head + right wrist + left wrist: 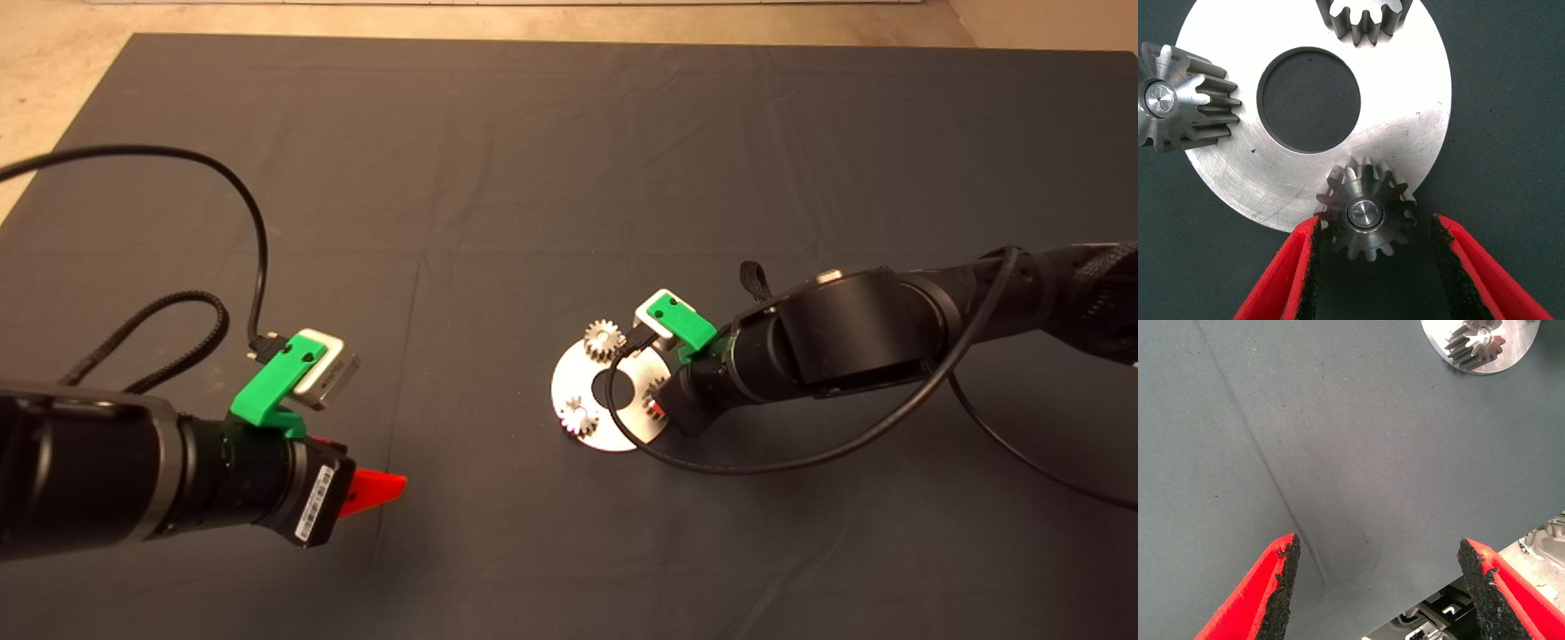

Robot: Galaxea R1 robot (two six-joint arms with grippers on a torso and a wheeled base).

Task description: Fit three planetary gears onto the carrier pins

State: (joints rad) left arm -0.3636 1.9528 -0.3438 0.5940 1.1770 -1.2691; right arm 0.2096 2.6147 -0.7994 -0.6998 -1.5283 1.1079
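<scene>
Presently: right tool (1371, 267), black body with red fingers, tilted low over the near rim of the flat round silver plate (1405, 87), fingers spread around a small silvery-grey steel toothed gear (1367, 212) seated on its silver pin (1363, 213); one pad touches or nearly touches the teeth, the other stands apart. Second gear (1178, 100) and third gear (1365, 17) sit on the same plate, around its large central hole. Left tool (1378, 587), wide and empty, hovers over bare dark mat (498, 178) well apart from the plate. Black cable (756, 458) loops beside the plate. Open mat all round.
</scene>
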